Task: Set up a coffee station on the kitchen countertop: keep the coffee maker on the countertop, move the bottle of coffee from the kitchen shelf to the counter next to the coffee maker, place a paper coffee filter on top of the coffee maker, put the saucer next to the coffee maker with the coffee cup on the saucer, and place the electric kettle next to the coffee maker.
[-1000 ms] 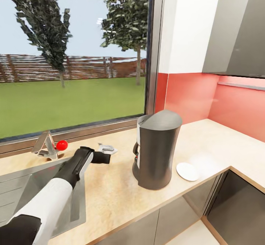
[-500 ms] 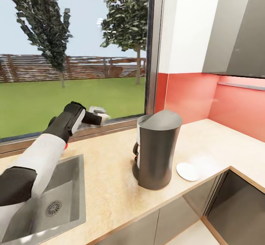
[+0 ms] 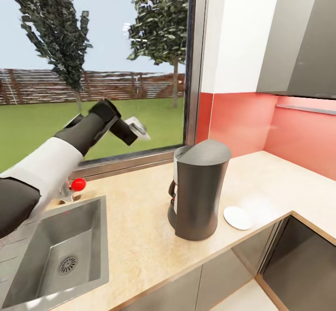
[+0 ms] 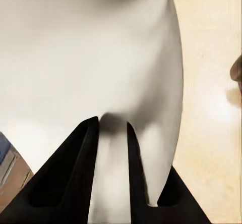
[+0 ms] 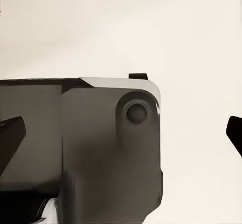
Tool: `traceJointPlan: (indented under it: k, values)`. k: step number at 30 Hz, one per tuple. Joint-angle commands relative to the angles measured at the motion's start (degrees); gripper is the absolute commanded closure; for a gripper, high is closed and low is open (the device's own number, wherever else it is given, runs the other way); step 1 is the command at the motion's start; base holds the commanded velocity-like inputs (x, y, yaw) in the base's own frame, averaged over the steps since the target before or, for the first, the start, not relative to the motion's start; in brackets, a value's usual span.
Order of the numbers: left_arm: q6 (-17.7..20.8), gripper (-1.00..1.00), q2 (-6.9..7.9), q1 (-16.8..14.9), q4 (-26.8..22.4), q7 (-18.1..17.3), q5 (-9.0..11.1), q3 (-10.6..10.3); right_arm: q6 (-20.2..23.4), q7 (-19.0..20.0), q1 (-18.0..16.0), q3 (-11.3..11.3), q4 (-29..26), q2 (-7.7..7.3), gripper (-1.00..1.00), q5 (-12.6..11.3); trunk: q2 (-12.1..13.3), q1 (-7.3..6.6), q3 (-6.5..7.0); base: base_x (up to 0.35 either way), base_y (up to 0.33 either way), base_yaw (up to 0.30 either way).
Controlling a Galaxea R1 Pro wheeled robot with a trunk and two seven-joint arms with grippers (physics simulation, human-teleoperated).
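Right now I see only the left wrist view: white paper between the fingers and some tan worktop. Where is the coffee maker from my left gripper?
Observer: In the head view the left gripper holds the paper coffee filter up in front of the window. The coffee maker stands to its right on the kitchen countertop.
Operator: Is its top free?
Observer: Yes, nothing lies on its sloped grey top.
Operator: Is the saucer there?
Observer: The saucer lies flat at the coffee maker's right, with no cup on it.
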Motion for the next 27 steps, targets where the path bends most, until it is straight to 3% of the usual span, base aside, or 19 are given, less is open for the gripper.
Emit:
traceJointPlan:
  k: [1,4,5,10,14,16,18,20,21,24,25,27]
  values:
    - [-0.36,1.0,-0.07,-0.43,-0.19,-3.07,-2.81,-0.45,-0.25,-0.08,0.01,-0.09,-0.01,0.01,-1.0,-0.02,-0.06,0.03,-0.07,0.0,0.0,0.0]
    - [-2.18,1.0,-0.58,-0.98,-2.0,-7.31,-7.65,-0.95,-0.45,-0.08,0.01,-0.11,0.05,0.01,-1.0,-0.03,-0.06,0.03,-0.07,0.0,0.0,0.0]
    - [-2.45,1.0,-0.69,-1.19,-2.72,-8.03,-8.33,-1.02,-0.47,-0.08,0.01,-0.13,0.06,0.01,-1.0,-0.02,-0.06,0.03,-0.07,0.0,0.0,0.0]
    - [-2.88,1.0,-1.36,-4.98,-4.24,-10.48,-9.4,-1.52,-0.51,-0.08,0.01,-0.17,0.1,0.01,-1.0,0.04,-0.06,0.03,-0.07,0.0,0.0,0.0]
    - [-2.78,1.0,-3.06,-8.81,-3.93,-13.44,-10.83,-5.92,-0.51,-0.08,0.01,-0.17,0.07,0.01,-1.0,0.04,-0.06,0.03,-0.07,0.0,0.0,0.0]
    - [-2.36,1.0,-4.96,-11.38,-3.61,-16.2,-14.46,-11.13,-0.51,-0.08,0.01,-0.17,0.12,0.01,-1.0,0.05,-0.06,0.03,-0.07,0.0,0.0,0.0]
    - [-2.26,1.0,-6.33,-12.24,-3.47,-17.38,-16.81,-12.5,-0.51,-0.08,0.01,-0.16,0.15,0.01,-1.0,0.05,-0.06,0.03,-0.07,0.0,0.0,0.0]
    - [-2.2,1.0,-8.17,-12.92,-3.05,-18.93,-20.66,-13.37,-0.51,-0.08,0.01,-0.12,0.2,0.01,-1.0,0.05,-0.06,0.03,-0.07,0.0,0.0,0.0]
    - [-2.18,1.0,-9.4,-13.17,-2.82,-20.51,-23.71,-13.66,-0.51,-0.08,0.01,-0.1,0.22,0.01,-1.0,0.05,-0.06,0.03,-0.07,0.0,0.0,0.0]
    - [-2.23,1.0,-11.04,-13.36,-2.65,-24.62,-30.0,-13.89,-0.56,-0.08,0.01,-0.09,0.24,0.01,-1.0,0.05,-0.06,0.03,-0.07,0.0,0.0,0.0]
    - [-2.23,1.0,-11.94,-13.37,-2.61,-27.14,-34.28,-13.94,-0.58,-0.08,0.01,-0.09,0.24,0.01,-1.0,0.05,-0.06,0.03,-0.07,0.0,0.0,0.0]
    - [-2.26,1.0,-12.8,-13.33,-2.61,-29.38,-38.03,-13.96,-0.59,-0.08,0.01,-0.09,0.24,0.01,-1.0,0.05,-0.06,0.03,-0.07,0.0,0.0,0.0]
